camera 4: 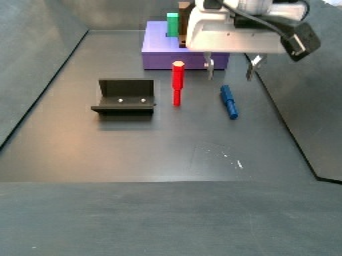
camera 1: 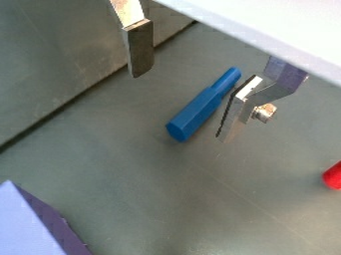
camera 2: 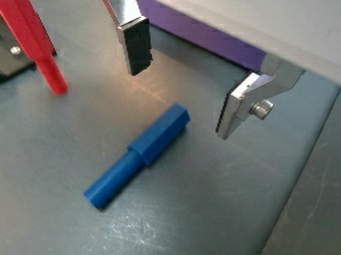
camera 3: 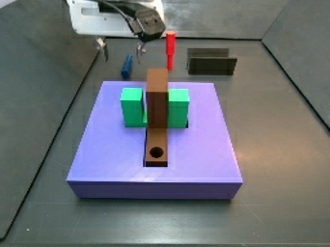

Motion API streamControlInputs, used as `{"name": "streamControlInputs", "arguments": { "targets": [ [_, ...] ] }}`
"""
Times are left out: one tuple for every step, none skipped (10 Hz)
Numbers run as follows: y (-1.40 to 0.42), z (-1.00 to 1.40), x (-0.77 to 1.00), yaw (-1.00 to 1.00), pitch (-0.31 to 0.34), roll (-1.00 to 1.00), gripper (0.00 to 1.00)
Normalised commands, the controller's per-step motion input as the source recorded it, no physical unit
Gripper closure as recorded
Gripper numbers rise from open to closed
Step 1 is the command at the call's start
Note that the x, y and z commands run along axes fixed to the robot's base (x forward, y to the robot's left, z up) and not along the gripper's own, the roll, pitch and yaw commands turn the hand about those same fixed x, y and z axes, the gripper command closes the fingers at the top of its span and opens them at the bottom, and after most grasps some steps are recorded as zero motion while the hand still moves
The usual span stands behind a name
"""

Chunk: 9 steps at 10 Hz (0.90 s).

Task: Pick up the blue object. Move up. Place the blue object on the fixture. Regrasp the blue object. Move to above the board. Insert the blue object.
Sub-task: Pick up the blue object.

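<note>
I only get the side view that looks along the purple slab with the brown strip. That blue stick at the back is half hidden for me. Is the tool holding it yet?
Observer: No. In both wrist views the tool hovers open above the blue object, its fingers apart and not touching it.
Operator: Is the stick standing up?
Observer: It lies flat on the floor; a side view shows its whole length.
Operator: And that dark box behind the slab?
Observer: That is the fixture, an open holder standing apart from the blue object, with the red peg upright between them.
</note>
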Motion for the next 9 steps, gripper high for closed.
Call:
{"name": "streamControlInputs", "arguments": {
  "targets": [
    [0.0,-0.55,0.0,0.02,0.0,0.21,0.0],
    [0.0,-0.47,0.06,0.01,0.0,0.2,0.0],
    [0.03,-0.37,0.14,0.01,-0.056,0.05,0.0],
    [0.0,-0.26,0.16,0.0,-0.116,0.06,0.0],
    [0.01,-0.2,0.15,0.04,-0.119,0.09,0.0],
    [0.0,-0.11,0.08,0.09,-0.091,0.11,0.0],
    [0.0,0.0,0.0,0.04,0.0,0.0,0.0],
    [0.0,0.0,0.0,0.0,-0.003,-0.03,0.0],
    [0.1,-0.16,0.0,0.01,-0.1,0.0,0.0]
  ]
}}
